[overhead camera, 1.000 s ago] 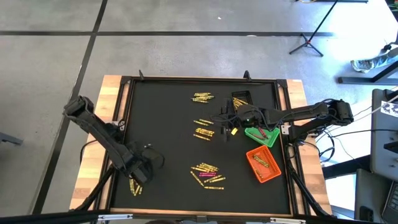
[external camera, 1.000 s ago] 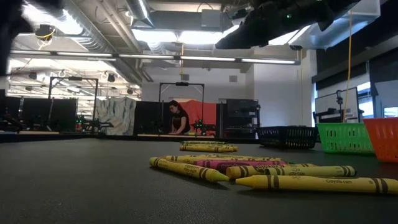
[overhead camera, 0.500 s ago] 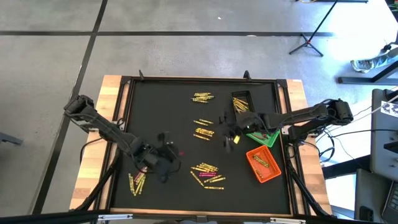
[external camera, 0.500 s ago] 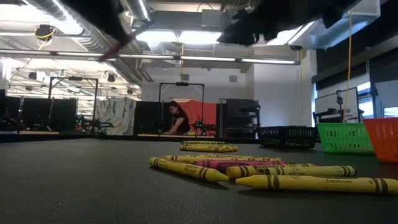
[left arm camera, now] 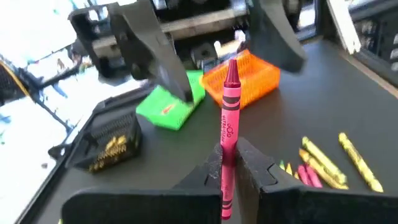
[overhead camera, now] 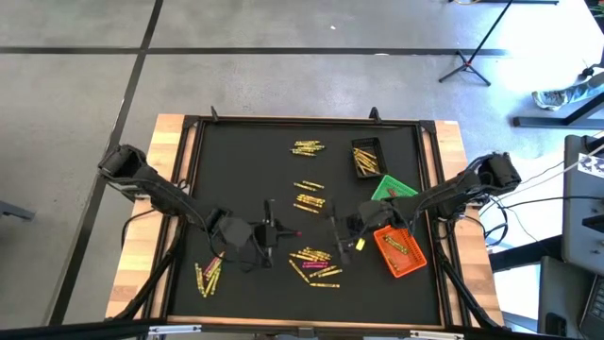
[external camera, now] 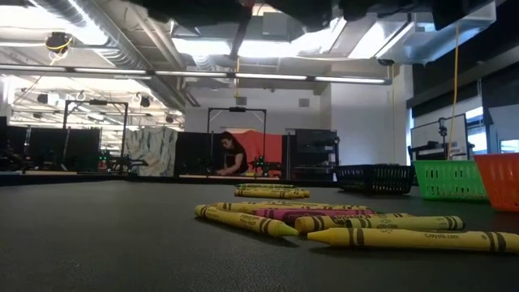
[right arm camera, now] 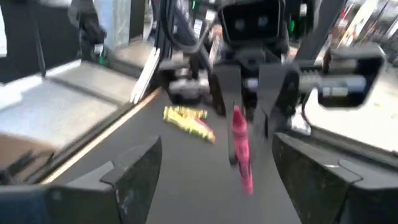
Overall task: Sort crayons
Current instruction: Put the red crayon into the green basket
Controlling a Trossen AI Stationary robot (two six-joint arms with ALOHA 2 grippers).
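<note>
- Both arms have swung in toward the worktop's middle since a second ago: your left hand (overhead camera: 271, 231) has come across from the front-left pile, and your right hand (overhead camera: 338, 229) has pulled back from the bins with its fingers spread wider.
- Your left hand is clamped on a red crayon (left arm camera: 227, 127), which stands out past the fingertips, long axis pointing across at the right hand.
- Your right hand is spread wide and holds nothing; in its wrist view the red crayon (right arm camera: 241, 148) sits straight ahead, between its fingers (right arm camera: 134, 177) but apart from them.
- The two hands face each other just above the front pile of crayons (overhead camera: 315, 263), near but not touching.
- This looks like a handover: the right hand is the nearer one to the green bin (overhead camera: 396, 194) and orange bin (overhead camera: 401, 251), so it should take the crayon's free end.
- Remaining crayons lie in loose clusters on the black worktop (overhead camera: 236, 170); a front-left pile (overhead camera: 208, 277) and several yellow groups behind are unsorted.
- The black bin (overhead camera: 367, 157) already holds yellow crayons.
</note>
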